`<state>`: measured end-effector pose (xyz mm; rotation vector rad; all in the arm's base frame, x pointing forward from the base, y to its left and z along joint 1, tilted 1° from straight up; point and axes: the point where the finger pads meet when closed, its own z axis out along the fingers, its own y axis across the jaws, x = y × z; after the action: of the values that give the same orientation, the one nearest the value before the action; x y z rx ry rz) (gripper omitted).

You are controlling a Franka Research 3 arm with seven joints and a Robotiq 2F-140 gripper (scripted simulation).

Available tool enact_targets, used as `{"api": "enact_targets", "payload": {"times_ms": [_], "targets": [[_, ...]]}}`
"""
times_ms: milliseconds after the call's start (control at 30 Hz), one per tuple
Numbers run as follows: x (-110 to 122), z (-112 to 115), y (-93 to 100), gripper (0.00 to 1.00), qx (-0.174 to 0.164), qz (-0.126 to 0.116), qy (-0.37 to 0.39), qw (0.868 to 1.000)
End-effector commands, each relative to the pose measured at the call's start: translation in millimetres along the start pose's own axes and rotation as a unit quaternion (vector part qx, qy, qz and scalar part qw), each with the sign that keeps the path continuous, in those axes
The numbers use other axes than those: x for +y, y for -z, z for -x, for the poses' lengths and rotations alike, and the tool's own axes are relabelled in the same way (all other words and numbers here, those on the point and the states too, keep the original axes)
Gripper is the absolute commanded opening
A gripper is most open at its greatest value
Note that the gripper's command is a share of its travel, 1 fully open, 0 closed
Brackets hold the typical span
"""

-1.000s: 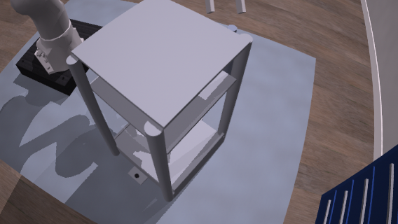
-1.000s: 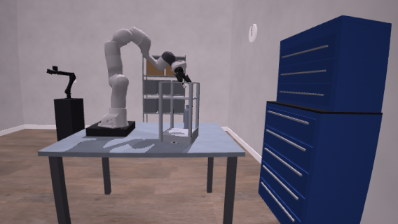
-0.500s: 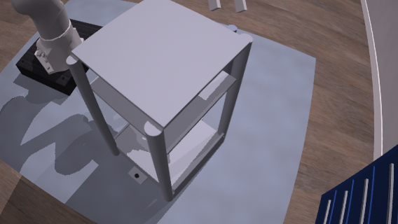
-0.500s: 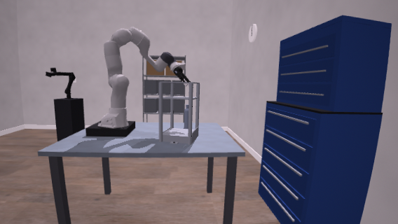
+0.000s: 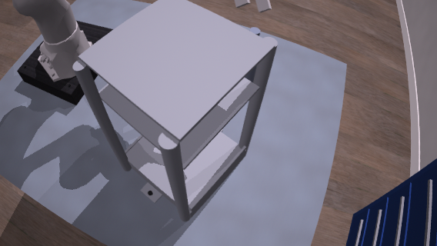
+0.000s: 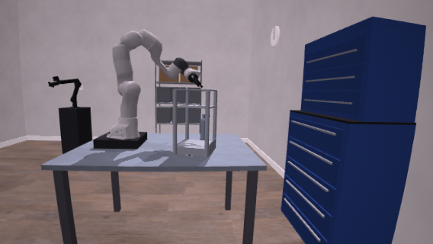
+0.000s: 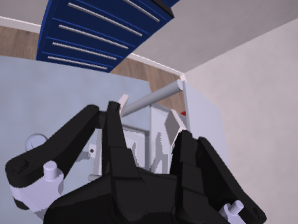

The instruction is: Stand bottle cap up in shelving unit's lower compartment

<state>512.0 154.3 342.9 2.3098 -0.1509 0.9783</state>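
Claw (image 6: 198, 85), jaws half apart and holding nothing, hangs above shelving unit's (image 6: 174, 114) top edge.

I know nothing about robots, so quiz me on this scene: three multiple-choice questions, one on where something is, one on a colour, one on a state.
1. Where is the bottle?
A. In the lower compartment
B. In the gripper
C. On the table, outside the shelf unit

2. What colour is the drawer cabinet?
A. Blue
B. Red
C. Green

3. What state is the gripper in?
A. Clamped on the bottle
B. Fingers apart, holding nothing
C. Clamped on a shelf post

Answers:
1. C: the bottle stands on the table past the shelf unit, whose lower compartment has nothing in it.
2. A: the drawer cabinet is dark blue with silver handles.
3. B: the wrist view shows the gripper with a gap between its fingers and nothing in that gap.
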Motion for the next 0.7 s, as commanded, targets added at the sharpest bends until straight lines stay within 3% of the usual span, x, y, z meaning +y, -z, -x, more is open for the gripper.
{"api": "enact_targets", "payload": {"times_ms": [0, 533, 667], "targets": [[0.9, -3.4, 1.1, 0.44, 0.011, -0.001, 0.083, 0.997], [1.7, -11.8, 6.2, 0.44, 0.049, 0.010, 0.204, 0.978], [1.7, -15.2, 8.7, 0.44, 0.064, 0.016, 0.251, 0.966]]}}
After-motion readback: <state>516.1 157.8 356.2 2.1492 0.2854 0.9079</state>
